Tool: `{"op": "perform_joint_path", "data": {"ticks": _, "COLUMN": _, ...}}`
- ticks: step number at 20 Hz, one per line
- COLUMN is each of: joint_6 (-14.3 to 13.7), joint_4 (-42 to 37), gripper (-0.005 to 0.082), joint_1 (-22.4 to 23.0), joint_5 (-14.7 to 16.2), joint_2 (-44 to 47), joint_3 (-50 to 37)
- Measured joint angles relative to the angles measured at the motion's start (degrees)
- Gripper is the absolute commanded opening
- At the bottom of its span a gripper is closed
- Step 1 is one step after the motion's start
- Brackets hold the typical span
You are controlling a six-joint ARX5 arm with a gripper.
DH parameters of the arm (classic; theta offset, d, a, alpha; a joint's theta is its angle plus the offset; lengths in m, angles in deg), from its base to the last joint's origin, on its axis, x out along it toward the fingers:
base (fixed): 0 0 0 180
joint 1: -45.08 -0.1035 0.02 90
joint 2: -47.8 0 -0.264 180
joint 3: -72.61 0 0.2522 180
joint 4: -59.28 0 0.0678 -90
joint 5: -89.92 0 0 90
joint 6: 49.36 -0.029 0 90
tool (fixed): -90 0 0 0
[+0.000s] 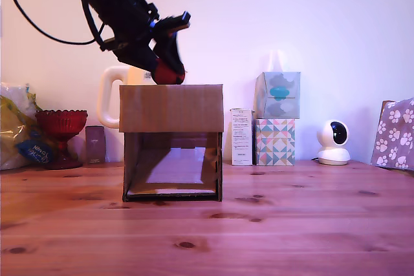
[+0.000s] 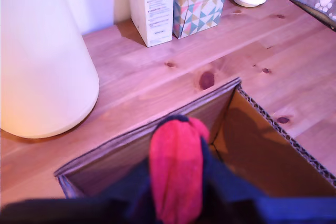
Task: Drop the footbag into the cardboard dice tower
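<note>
Footbag [image 2: 176,174], red w/ black, sits pinched in the jaws of the gripper [image 1: 167,69], right above the open top of the cardboard dice tower [image 1: 171,108]. Tower stands on the wood counter [image 1: 291,224]. White jug [image 2: 42,56] just behind it; tissue boxes [image 1: 276,117] further to exterior view's right.

Knotty pine table [image 1: 272,224] carries: cardboard dice tower [image 1: 172,141] directly below the fingers; white jug [image 2: 42,56], red goblet [image 1: 61,135], tissue boxes [image 1: 275,140], white camera [image 1: 333,142] farther off.
</note>
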Motion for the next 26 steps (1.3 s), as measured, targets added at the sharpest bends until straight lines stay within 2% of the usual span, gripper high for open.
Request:
{"op": "perform_joint_path", "data": {"ticks": 2, "joint_6": -0.1, "joint_4": 1.2, "gripper": 0.0733, "joint_1": 0.2, "joint_5": 0.0, "joint_2": 0.0, "joint_3": 0.5}}
{"op": "perform_joint_path", "data": {"ticks": 3, "joint_6": -0.2, "joint_4": 2.4, "gripper": 0.0698, "joint_1": 0.3, "joint_5": 0.0, "joint_2": 0.0, "joint_3": 0.5}}
{"op": "perform_joint_path", "data": {"ticks": 4, "joint_6": -0.4, "joint_4": 4.2, "gripper": 0.0622, "joint_1": 0.3, "joint_5": 0.0, "joint_2": -0.1, "joint_3": 0.6}}
{"op": "perform_joint_path", "data": {"ticks": 5, "joint_6": -0.9, "joint_4": 6.3, "gripper": 0.0496, "joint_1": 0.5, "joint_5": 0.4, "joint_2": -0.2, "joint_3": 0.6}}
{"op": "perform_joint_path", "data": {"ticks": 6, "joint_6": -1.1, "joint_4": 8.7, "gripper": 0.0334, "joint_1": 0.7, "joint_5": 0.5, "joint_2": -0.4, "joint_3": 0.7}}
{"op": "perform_joint_path", "data": {"ticks": 8, "joint_6": -1.2, "joint_4": 13.5, "gripper": -0.0040, "joint_1": 1.3, "joint_5": 0.9, "joint_2": -1.5, "joint_3": 0.6}}
{"op": "perform_joint_path", "data": {"ticks": 9, "joint_6": -1.2, "joint_4": 15.1, "gripper": -0.0009, "joint_1": 1.7, "joint_5": 1.0, "joint_2": -2.4, "joint_3": 0.6}}
{"op": "perform_joint_path", "data": {"ticks": 13, "joint_6": -1.2, "joint_4": 16.2, "gripper": -0.0025, "joint_1": 3.4, "joint_5": 2.3, "joint_2": -6.7, "joint_3": 0.3}}
{"op": "perform_joint_path", "data": {"ticks": 15, "joint_6": -1.2, "joint_4": 9.3, "gripper": -0.0025, "joint_1": 4.4, "joint_5": 3.4, "joint_2": -10.0, "joint_3": -4.2}}
{"op": "perform_joint_path", "data": {"ticks": 21, "joint_6": -1.0, "joint_4": -18.3, "gripper": -0.0025, "joint_1": 5.2, "joint_5": 4.6, "joint_2": -20.7, "joint_3": -32.7}}
{"op": "perform_joint_path", "data": {"ticks": 26, "joint_6": 0.7, "joint_4": -22.8, "gripper": -0.0025, "joint_1": 3.8, "joint_5": 4.7, "joint_2": -30.6, "joint_3": -44.7}}
